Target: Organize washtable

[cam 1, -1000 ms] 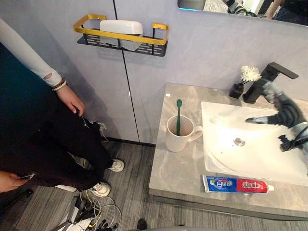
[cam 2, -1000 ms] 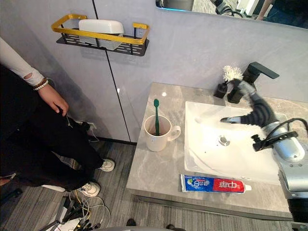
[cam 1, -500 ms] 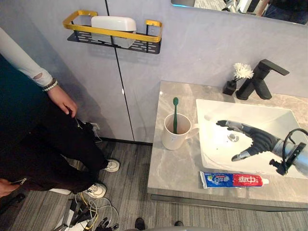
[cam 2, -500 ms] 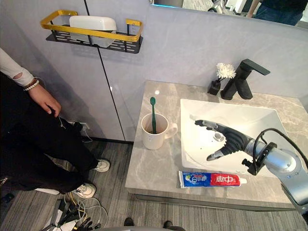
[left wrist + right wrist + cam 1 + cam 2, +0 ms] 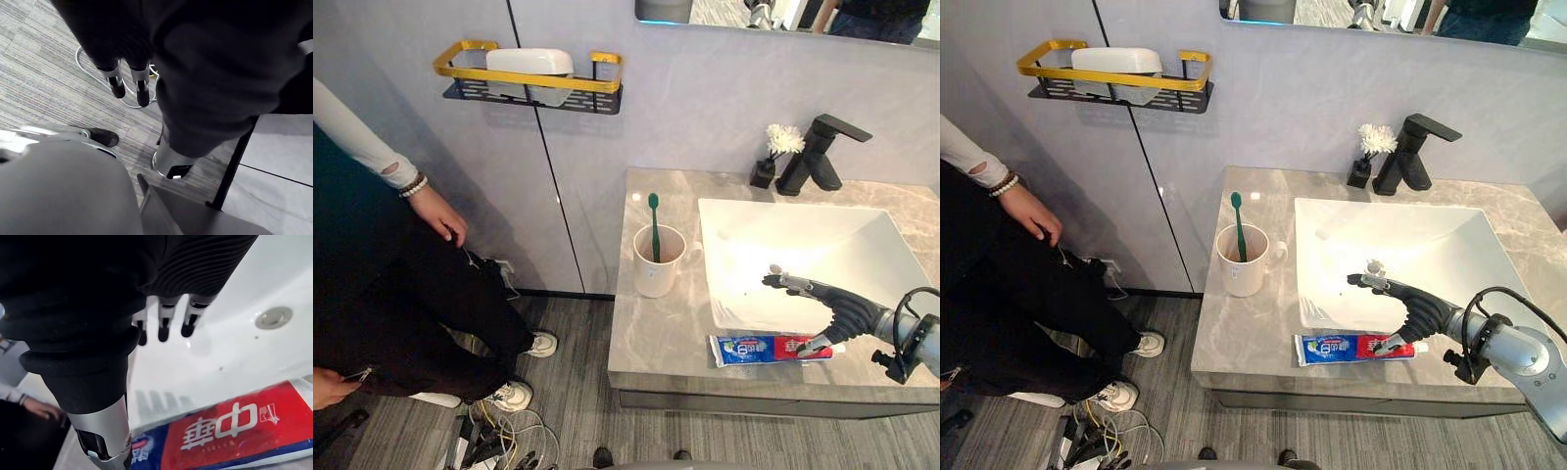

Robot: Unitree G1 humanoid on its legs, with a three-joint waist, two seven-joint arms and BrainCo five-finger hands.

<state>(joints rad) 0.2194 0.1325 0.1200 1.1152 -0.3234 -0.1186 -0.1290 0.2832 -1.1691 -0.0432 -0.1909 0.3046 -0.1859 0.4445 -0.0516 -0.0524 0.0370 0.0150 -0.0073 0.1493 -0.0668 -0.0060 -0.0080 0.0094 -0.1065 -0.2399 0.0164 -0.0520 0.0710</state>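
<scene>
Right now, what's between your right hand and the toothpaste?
Nothing. The open right hand hangs right over the toothpaste tube with no object in the gap; the right wrist view shows it.

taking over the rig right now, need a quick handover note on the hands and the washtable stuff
Right hand: open, low over the front edge of the sink, thumb just above the toothpaste tube; nothing gripped.
Left hand: open, pointing at the floor, idle.
The tube lies flat on the counter in front of the sink. The toothbrush stands in the mug, left of the sink.
Done: toothbrush in mug. Left: grasp and stow the tube.
</scene>
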